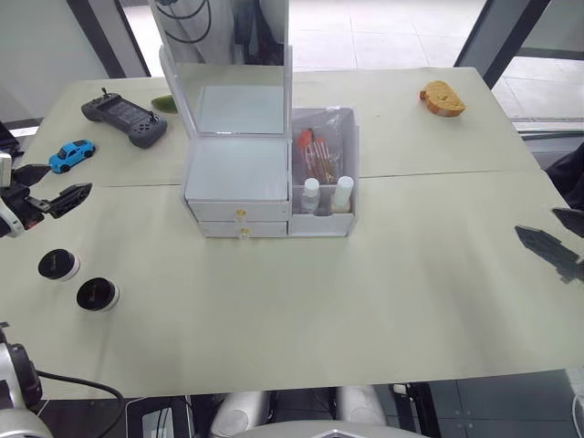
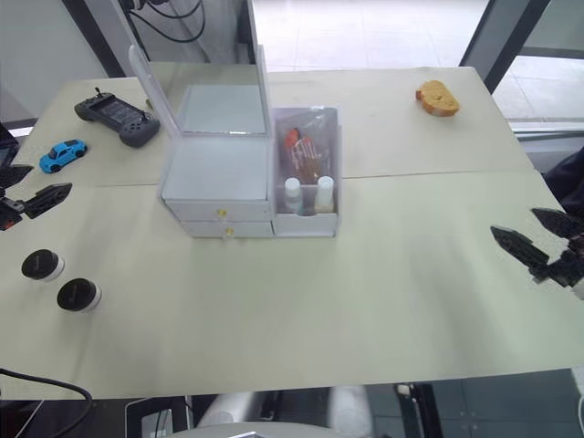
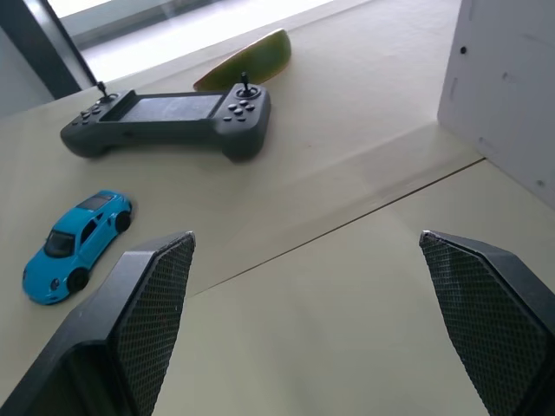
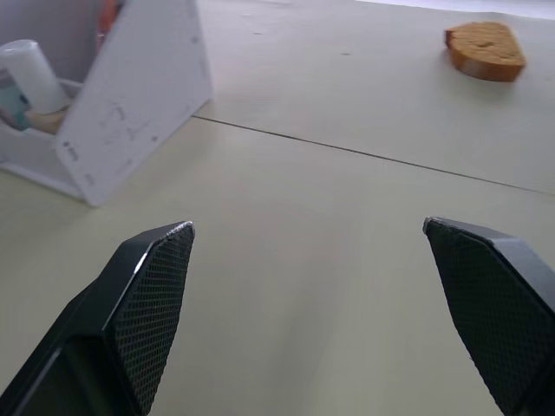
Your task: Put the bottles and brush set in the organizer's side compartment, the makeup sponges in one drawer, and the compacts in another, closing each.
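Note:
The white organizer [image 1: 237,178] stands mid-table with its mirror lid upright and both gold-knobbed drawers [image 1: 241,215] pushed in. Its side compartment [image 1: 352,155] holds the brush set [image 1: 319,151] leaning at the back and the two white-capped bottles [image 1: 311,194] upright at the front. Two black-topped compacts [image 1: 58,265] [image 1: 97,294] lie on the table at the front left. My left gripper [image 1: 70,177] hovers open just behind them, holding nothing. My right gripper [image 1: 537,221] hangs open and empty near the table's right edge. The makeup sponges are out of view.
A dark game controller [image 1: 126,117], a blue toy car [image 1: 71,154] and a green piece [image 1: 164,103] lie at the back left. A slice of bread [image 1: 443,98] sits at the back right. A seam crosses the table behind the organizer's front.

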You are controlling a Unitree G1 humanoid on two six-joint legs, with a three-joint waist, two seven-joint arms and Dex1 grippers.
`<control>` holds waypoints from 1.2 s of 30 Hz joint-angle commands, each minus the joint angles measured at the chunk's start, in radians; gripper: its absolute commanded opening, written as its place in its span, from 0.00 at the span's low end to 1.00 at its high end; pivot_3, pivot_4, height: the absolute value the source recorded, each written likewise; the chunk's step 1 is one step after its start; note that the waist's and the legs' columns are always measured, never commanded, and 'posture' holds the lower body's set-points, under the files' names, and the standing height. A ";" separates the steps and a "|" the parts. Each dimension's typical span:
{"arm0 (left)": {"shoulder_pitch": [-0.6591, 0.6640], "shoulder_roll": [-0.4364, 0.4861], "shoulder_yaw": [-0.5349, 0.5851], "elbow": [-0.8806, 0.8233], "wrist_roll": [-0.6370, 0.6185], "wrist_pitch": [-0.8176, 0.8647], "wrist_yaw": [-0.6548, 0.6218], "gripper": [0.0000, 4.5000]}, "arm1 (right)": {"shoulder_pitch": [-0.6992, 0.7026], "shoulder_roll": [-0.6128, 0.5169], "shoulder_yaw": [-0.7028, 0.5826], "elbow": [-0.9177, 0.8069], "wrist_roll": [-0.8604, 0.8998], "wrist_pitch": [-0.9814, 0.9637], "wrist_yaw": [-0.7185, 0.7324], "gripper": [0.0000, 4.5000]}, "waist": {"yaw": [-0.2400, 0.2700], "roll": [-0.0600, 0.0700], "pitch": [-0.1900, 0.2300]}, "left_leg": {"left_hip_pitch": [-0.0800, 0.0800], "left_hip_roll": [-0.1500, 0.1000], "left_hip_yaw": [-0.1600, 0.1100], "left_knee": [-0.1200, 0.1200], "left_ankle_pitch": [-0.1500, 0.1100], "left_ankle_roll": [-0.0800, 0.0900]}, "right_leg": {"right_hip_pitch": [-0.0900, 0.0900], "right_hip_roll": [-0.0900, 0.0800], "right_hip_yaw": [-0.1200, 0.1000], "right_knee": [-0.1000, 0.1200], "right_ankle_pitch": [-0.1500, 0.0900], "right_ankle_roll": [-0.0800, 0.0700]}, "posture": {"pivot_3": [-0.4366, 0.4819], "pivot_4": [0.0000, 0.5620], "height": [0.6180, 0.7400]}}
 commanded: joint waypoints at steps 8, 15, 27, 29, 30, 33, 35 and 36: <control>0.314 -0.219 0.040 -0.790 -0.194 0.383 0.232 1.00 | -0.193 -0.074 0.222 -0.378 0.183 0.192 -0.113 1.00 | -0.001 -0.001 0.000 | -0.001 0.001 0.000 0.002 0.000 0.000 | 0.000 0.000 0.001 0.000 0.000 0.000 | 0.48 0.27 1.00; 0.453 -0.345 0.018 -1.084 -0.187 0.473 0.450 1.00 | -0.396 -0.032 0.316 -0.500 0.315 0.256 -0.280 1.00 | 0.008 -0.001 0.000 | -0.001 0.001 0.000 0.002 0.000 0.000 | 0.001 0.000 0.001 -0.004 0.000 0.000 | 0.48 0.27 1.00; 0.665 -0.571 -0.125 -1.472 -0.106 0.549 0.769 1.00 | -0.277 0.142 0.450 -0.606 0.192 0.203 -0.522 1.00 | 0.034 -0.003 -0.001 | 0.000 -0.001 0.001 0.005 0.000 0.000 | 0.004 0.001 0.001 -0.004 0.000 0.000 | 0.48 0.27 1.00; 0.655 -0.604 -0.167 -1.469 -0.067 0.551 0.822 1.00 | -0.271 0.152 0.461 -0.615 0.182 0.204 -0.539 1.00 | 0.035 -0.003 -0.001 | 0.001 -0.001 0.001 0.005 0.000 0.000 | 0.005 0.001 0.001 -0.004 0.000 0.000 | 0.48 0.27 1.00; 0.654 -0.621 -0.189 -1.470 -0.065 0.560 0.836 1.00 | -0.266 0.153 0.460 -0.619 0.181 0.206 -0.543 1.00 | 0.035 -0.003 -0.001 | 0.002 -0.001 0.001 0.005 0.000 0.000 | 0.006 0.001 0.001 -0.004 0.000 0.000 | 0.48 0.27 1.00; 0.669 -0.630 -0.272 -1.478 -0.035 0.556 0.831 1.00 | -0.257 0.145 0.459 -0.626 0.171 0.208 -0.544 1.00 | 0.036 -0.003 -0.001 | 0.002 -0.001 0.001 0.005 0.000 0.000 | 0.006 0.002 0.001 -0.005 0.000 0.000 | 0.48 0.27 1.00; 0.676 -0.654 -0.298 -1.452 -0.019 0.547 0.850 1.00 | -0.263 0.140 0.446 -0.619 0.174 0.215 -0.550 1.00 | 0.035 -0.003 -0.001 | 0.002 -0.001 0.001 0.005 0.000 0.000 | 0.006 0.002 0.002 -0.005 0.000 0.000 | 0.48 0.27 1.00; 0.679 -0.666 -0.314 -1.438 -0.008 0.539 0.856 1.00 | -0.269 0.137 0.437 -0.616 0.180 0.220 -0.553 1.00 | 0.035 -0.003 -0.001 | 0.002 -0.001 0.001 0.005 0.000 0.000 | 0.006 0.002 0.002 -0.005 0.000 0.000 | 0.48 0.27 1.00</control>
